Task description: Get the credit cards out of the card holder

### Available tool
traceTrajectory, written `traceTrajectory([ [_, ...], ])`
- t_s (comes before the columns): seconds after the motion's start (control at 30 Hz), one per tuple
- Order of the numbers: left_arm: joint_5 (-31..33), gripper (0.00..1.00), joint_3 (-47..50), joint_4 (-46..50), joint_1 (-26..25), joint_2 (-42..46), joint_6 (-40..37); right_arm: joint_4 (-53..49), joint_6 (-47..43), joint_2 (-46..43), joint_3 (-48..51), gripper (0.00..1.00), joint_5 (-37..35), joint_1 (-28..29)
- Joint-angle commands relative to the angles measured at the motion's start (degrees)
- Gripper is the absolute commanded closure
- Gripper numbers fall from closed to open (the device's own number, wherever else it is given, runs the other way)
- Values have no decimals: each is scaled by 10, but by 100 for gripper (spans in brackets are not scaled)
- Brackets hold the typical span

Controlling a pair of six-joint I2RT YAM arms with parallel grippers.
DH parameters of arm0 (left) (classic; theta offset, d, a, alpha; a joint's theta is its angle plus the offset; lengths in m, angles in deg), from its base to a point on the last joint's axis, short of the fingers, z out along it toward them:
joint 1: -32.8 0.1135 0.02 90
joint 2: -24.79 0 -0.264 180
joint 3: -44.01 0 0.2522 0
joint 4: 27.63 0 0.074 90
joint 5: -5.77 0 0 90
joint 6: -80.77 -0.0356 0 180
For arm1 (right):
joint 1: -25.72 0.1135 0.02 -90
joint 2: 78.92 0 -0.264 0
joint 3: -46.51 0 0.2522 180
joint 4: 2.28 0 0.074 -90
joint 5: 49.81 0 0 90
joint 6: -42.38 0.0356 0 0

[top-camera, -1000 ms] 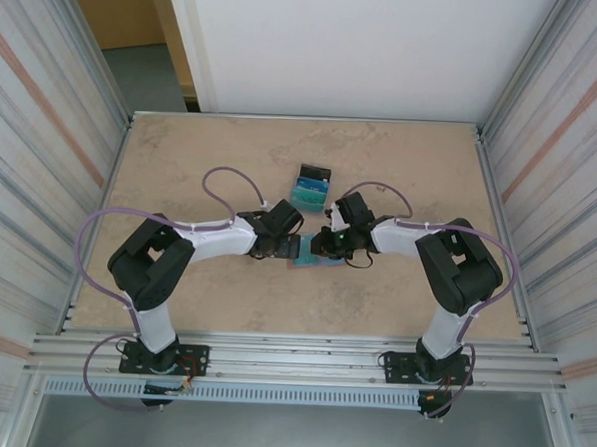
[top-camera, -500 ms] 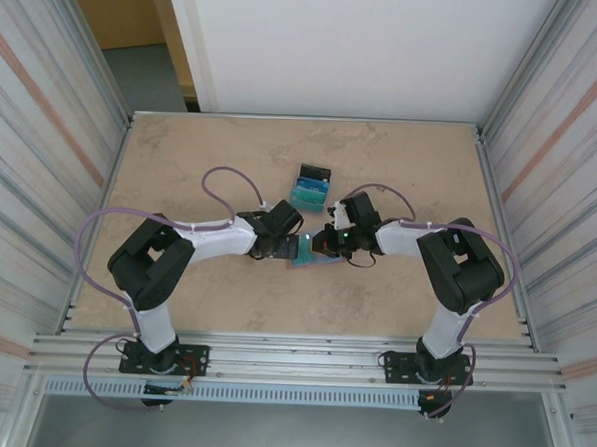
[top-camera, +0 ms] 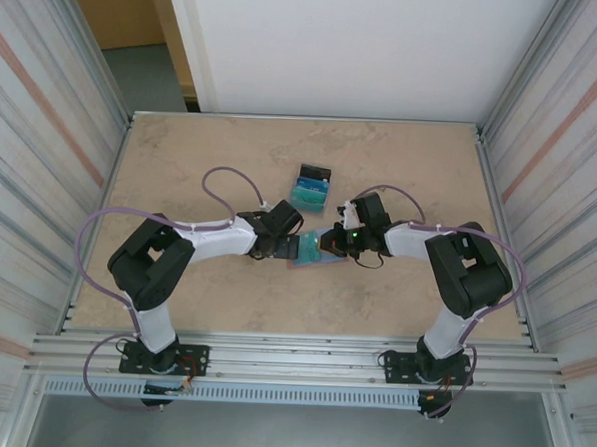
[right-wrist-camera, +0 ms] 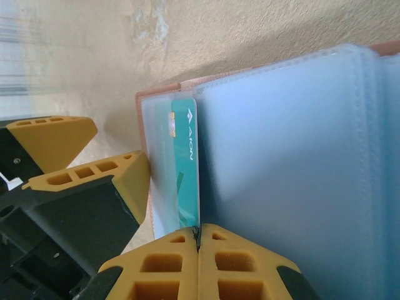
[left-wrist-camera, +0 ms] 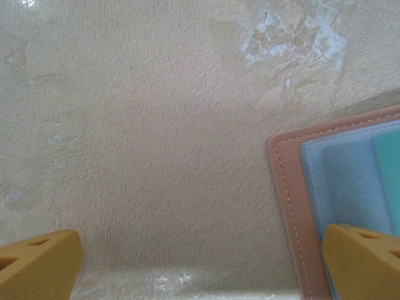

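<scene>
Two end effectors: the left end effector and the right end effector meet nose to nose over the card holder, in the middle of the worktop.
Holder position: it lies open and flat with the blue-grey pockets up, and its salmon border shows at the edge nearest the left arm.
Right state: the fingers are pressed together, pinching the near edge of the teal card, which sits partly under a clear pocket.
Left state: the fingers are spread wide apart. One fingertip sits over the holder's stitched corner and the other over bare worktop. I cannot tell whether it presses down firmly.
Already out: a small pile of cards lies just beyond the holder, apart from it.
Step in hand: this looks like drawing the teal card out of its pocket.
Pull direction: pull straight along the card's short axis, toward the right arm, low and parallel to the worktop. A lifted or skewed pull would likely jam the corners in the sleeve.
Anchor: the left fingertip should bear down on the holder during the pull, or the light wallet will probably slide along with the card.
Grip risk: the pinch takes only a thin strip of slick plastic, so a slow, even draw suits it better than a jerk.
After release: set the card on the pile, clear of the holder.
</scene>
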Motion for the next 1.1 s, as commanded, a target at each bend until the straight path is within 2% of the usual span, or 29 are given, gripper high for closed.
traceTrajectory([
  [0.0,-1,1,4,36,-5,1,-9,-21,-12,-19,3,100,-10,-3],
  [0.37,-27,1,-23,17,-5,53,-33,-15,-6,-23,4,100,0,-3],
  [0.8,-27,1,-47,28,-5,-12,-40,2,4,-16,5,100,14,-2],
  [1.07,-37,1,-52,27,-5,-33,-45,42,25,3,4,91,35,5],
])
